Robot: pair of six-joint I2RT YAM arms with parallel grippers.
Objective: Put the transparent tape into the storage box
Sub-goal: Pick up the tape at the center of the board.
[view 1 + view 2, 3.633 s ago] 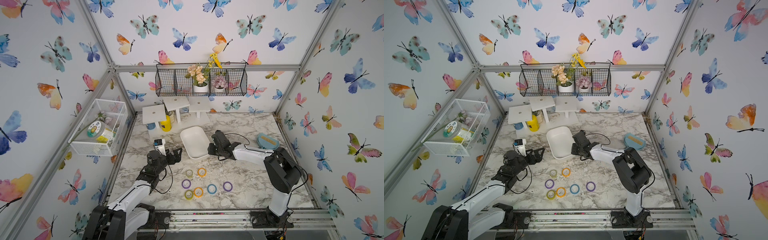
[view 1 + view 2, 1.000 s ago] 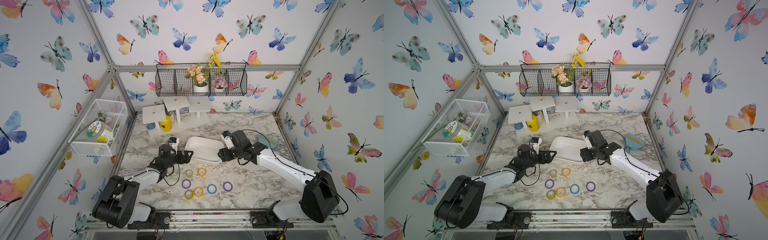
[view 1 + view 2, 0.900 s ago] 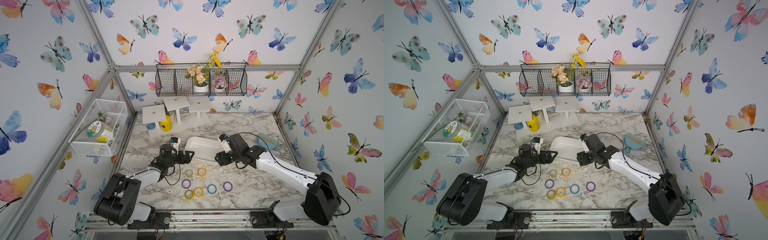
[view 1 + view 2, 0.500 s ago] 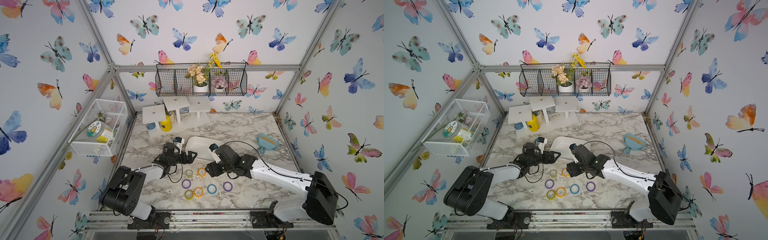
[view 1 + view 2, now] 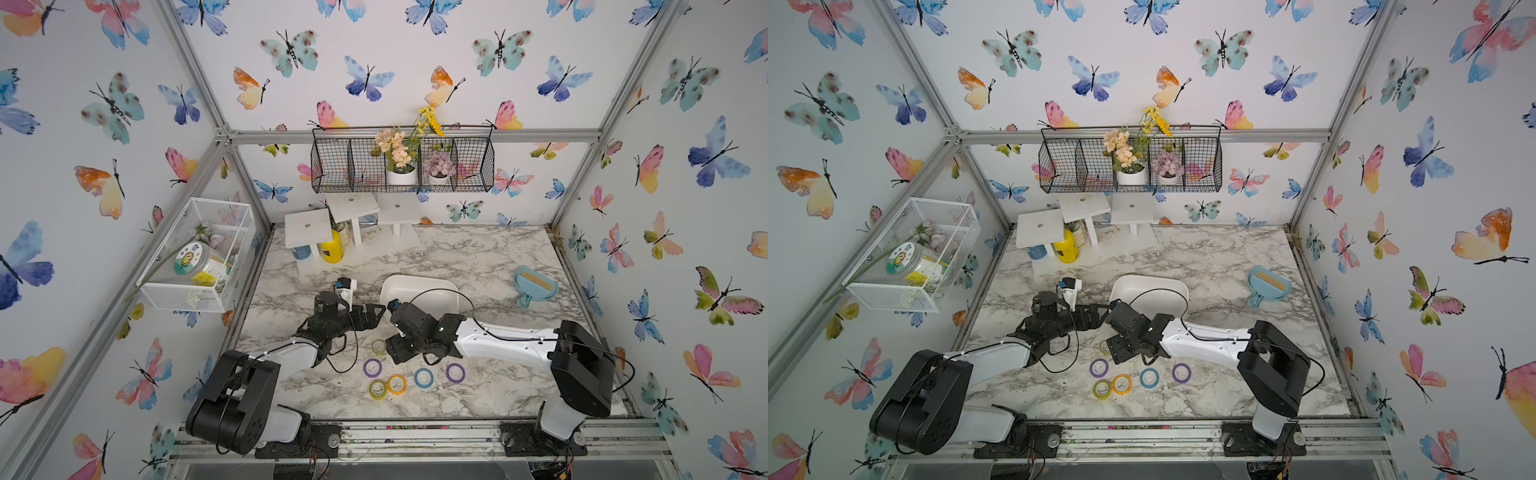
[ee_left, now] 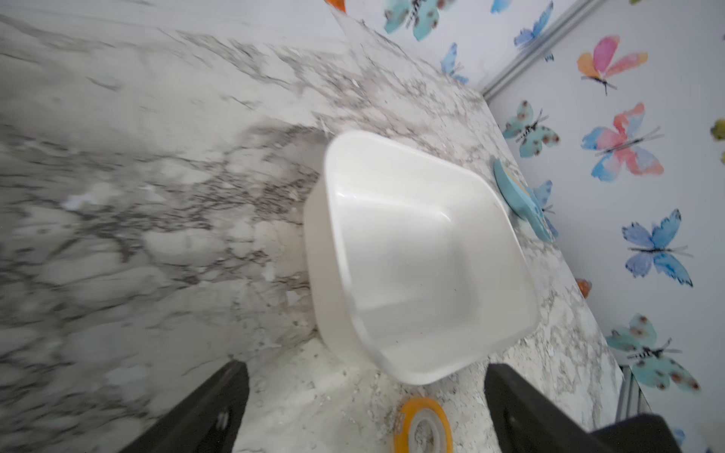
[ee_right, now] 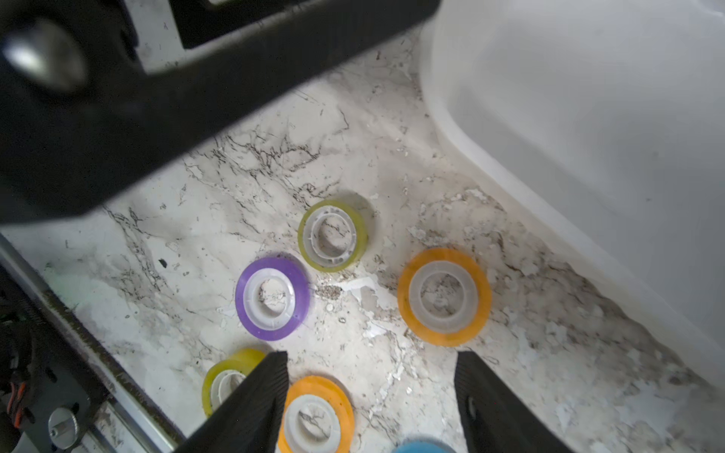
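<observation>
The transparent tape (image 5: 378,346) (image 5: 1105,346), the palest roll with a see-through olive tint, lies flat on the marble in front of the storage box; the right wrist view shows it (image 7: 332,235) too. The storage box (image 5: 419,286) (image 5: 1150,289) (image 6: 337,235) (image 7: 588,117) is a shallow white tub with nothing in it. My left gripper (image 5: 376,316) (image 6: 365,392) is open and holds nothing, just left of the box's near corner. My right gripper (image 5: 395,351) (image 7: 370,376) hovers open over the rolls, right beside the tape.
Coloured rolls lie near the front: purple (image 5: 372,367), yellow (image 5: 377,388), orange (image 5: 396,384), blue (image 5: 424,377), purple (image 5: 455,372), and an orange one (image 7: 443,296) by the box. A blue dustpan (image 5: 535,286) lies right; white stands (image 5: 332,224) at the back.
My right arm has swung left and forward from the box's right end down over the tape rolls. The left gripper has crept right toward the box's near corner.
</observation>
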